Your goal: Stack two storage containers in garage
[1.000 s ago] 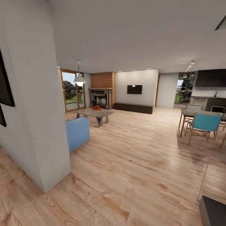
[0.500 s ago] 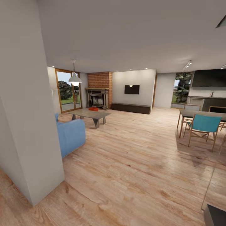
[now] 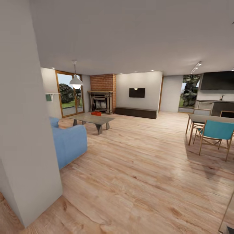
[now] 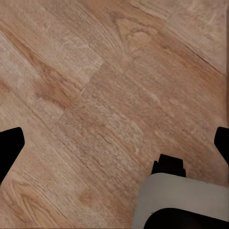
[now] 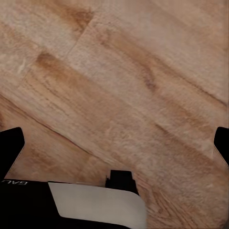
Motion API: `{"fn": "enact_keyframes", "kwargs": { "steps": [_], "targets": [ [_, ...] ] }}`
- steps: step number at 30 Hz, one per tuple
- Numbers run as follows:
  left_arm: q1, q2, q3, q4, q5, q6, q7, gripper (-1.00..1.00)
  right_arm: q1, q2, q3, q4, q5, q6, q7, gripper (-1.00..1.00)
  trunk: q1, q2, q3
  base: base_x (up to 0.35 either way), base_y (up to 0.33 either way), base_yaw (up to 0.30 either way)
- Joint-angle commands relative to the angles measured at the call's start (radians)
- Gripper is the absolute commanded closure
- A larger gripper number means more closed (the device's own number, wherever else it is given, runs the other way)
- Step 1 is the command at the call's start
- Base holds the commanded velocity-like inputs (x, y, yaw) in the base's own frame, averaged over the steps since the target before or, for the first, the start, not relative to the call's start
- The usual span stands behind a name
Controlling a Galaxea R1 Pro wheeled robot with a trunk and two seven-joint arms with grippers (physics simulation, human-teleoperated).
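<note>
Far across the living room, a small orange-red storage container (image 3: 96,113) sits on a low grey coffee table (image 3: 92,119) in front of the fireplace (image 3: 101,101). At this distance I cannot tell whether it is one box or two. In the left wrist view my left gripper (image 4: 114,145) hangs open over light wood planks, its black fingertips (image 4: 9,148) wide apart with nothing between them. My right gripper (image 5: 116,145) is likewise open above the planks. The garage is out of view.
A white wall corner (image 3: 26,136) stands close on the left, with a blue sofa (image 3: 69,143) just beyond it. On the right are a dining table (image 3: 208,119) and a teal chair (image 3: 217,131). A broad stretch of wood-plank floor (image 3: 136,162) leads toward the coffee table.
The whole head view has shifted: the camera has moved forward toward the wall corner, showing more of the sofa and glass doors. Nothing in the room has moved itself.
</note>
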Motion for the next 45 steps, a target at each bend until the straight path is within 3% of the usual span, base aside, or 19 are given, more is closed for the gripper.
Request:
{"fn": "enact_keyframes", "kwargs": {
  "steps": [1,20,45],
  "targets": [
    [-0.002,0.0,-0.002,0.004,0.01,-0.009,-0.001,-1.0,-0.002,-0.001,0.0,0.005,0.008,-0.007,0.0,-1.0,0.001,-0.001,-0.001,0.341,0.0,0.0],
    [-0.002,0.0,-0.002,0.004,0.01,-0.009,-0.001,-1.0,-0.002,-0.002,-0.002,0.005,0.003,-0.007,0.004,-1.0,0.001,-0.001,-0.001,0.341,0.0,-0.213],
    [-0.002,0.0,-0.002,0.004,0.01,-0.009,-0.001,-1.0,-0.002,-0.005,0.0,0.004,0.008,-0.008,-0.002,-1.0,0.001,-0.001,-0.001,0.341,0.0,-0.006]
  ]
}}
